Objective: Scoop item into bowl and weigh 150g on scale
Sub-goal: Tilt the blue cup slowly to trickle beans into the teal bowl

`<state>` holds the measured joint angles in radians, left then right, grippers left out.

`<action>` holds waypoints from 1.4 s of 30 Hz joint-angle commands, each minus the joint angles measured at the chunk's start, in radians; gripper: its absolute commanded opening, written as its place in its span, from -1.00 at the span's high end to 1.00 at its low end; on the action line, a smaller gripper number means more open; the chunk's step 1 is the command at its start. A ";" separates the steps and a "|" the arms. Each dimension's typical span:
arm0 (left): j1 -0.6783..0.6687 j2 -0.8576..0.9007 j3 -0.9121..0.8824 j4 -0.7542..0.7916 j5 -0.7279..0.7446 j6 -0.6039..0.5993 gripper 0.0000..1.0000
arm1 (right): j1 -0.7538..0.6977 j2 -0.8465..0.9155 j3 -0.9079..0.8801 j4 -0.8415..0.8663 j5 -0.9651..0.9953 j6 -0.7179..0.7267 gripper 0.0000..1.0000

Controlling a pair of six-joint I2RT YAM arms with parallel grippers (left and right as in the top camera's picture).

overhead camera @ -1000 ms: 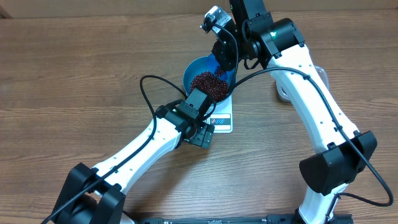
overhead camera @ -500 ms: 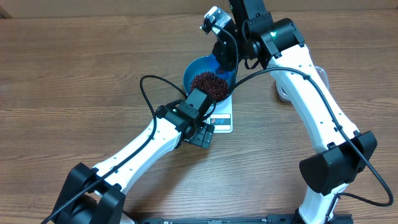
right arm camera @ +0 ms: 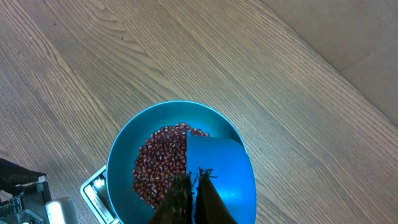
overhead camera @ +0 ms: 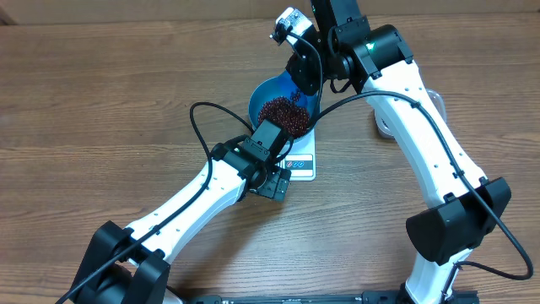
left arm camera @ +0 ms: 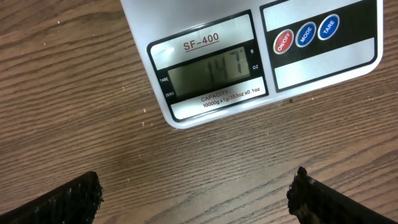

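The right fingers (right arm camera: 180, 198) are clenched on a small blue scoop (right arm camera: 214, 163), held tilted over the blue bowl (right arm camera: 118, 152) of beans (right arm camera: 158, 163). The bowl sits on the scale (left arm camera: 186, 15). The left fingers (left arm camera: 68, 200) are spread wide, released, over the counter (left arm camera: 62, 93) just in front of the scale, whose display (left arm camera: 211, 71) reads 147.

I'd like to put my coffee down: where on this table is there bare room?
Bare wood: the wide stretch left of the bowl above the left arm, and the wedge between it and the right arm below the scale. Crowded: around the bowl, where the right gripper holds a scoop over the beans.
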<state>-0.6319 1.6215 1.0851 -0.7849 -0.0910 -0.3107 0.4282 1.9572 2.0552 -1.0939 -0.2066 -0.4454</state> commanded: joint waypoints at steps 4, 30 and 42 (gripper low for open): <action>0.011 0.001 -0.010 0.000 -0.013 0.019 -0.99 | 0.003 0.024 0.026 -0.014 -0.012 0.003 0.92; 0.011 0.001 -0.010 0.000 -0.013 0.019 -0.99 | 0.003 0.029 0.027 0.011 -0.011 0.003 0.92; 0.011 0.001 -0.010 0.000 -0.013 0.019 -0.99 | -0.003 -0.007 0.028 0.043 -0.012 0.139 0.92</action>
<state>-0.6319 1.6215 1.0851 -0.7849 -0.0914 -0.3103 0.4278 1.9797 2.0552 -1.0618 -0.2066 -0.3798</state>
